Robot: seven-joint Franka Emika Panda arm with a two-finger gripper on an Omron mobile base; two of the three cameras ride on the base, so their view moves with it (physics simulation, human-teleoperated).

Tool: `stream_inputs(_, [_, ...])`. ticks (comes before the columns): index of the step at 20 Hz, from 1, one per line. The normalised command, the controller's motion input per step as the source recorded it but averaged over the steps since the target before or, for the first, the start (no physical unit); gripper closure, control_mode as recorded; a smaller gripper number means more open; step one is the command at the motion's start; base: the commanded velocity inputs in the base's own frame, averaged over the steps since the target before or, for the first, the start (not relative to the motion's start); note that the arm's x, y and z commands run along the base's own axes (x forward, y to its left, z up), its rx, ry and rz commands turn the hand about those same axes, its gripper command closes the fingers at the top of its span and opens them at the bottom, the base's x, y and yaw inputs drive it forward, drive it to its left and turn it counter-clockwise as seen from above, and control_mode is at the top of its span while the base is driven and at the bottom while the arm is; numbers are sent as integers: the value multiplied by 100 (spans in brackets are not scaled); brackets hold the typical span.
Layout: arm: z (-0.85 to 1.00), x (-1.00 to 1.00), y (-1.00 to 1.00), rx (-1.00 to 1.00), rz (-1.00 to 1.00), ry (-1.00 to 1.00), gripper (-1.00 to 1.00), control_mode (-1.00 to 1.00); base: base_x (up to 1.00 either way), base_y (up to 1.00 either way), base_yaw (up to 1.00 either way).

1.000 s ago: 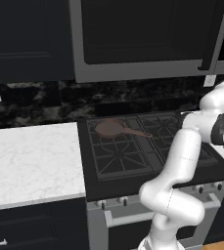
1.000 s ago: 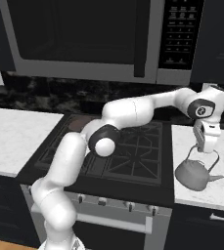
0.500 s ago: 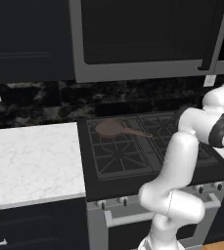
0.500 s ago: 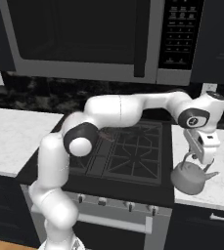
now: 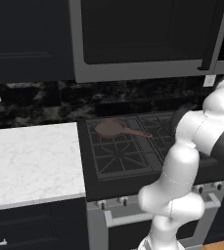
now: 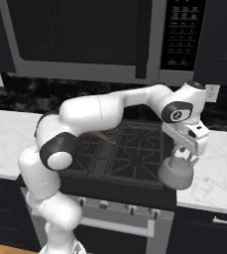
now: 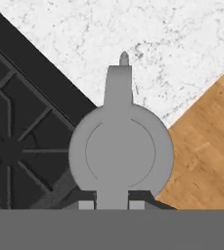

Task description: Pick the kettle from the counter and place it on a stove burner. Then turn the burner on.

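Spanning marble counter [image 7: 182, 53], black stove burner [image 7: 11, 151], wood floor [image 7: 206, 146] beneath kettle [image 7: 121, 151].

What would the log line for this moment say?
phase: carry | gripper: shut on kettle | kettle: lifted, at stove edge | burner: not reached

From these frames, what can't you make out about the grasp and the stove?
- Jaws on the kettle: right base view too small; in hand view the gripper covers the contact.
- Gripper in left base view: hidden behind the arm.
- Stove knobs: too small to read position.
- Right front burner: arm blocks it in left base view.
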Motion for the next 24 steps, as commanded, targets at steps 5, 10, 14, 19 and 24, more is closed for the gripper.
stream_inputs(5, [3,0,46,-1,56,0,100,-100,0,0,0])
stream_inputs(10, [0,0,43,0,42,-9,100,-100,0,0,0])
stream_inputs(14, [0,0,29,0,25,-14,100,-100,0,0,0])
stream_inputs(19, [1,7,42,0,19,-15,100,-100,0,0,0])
stream_inputs(24, [9,63,46,0,13,-3,100,-100,0,0,0])
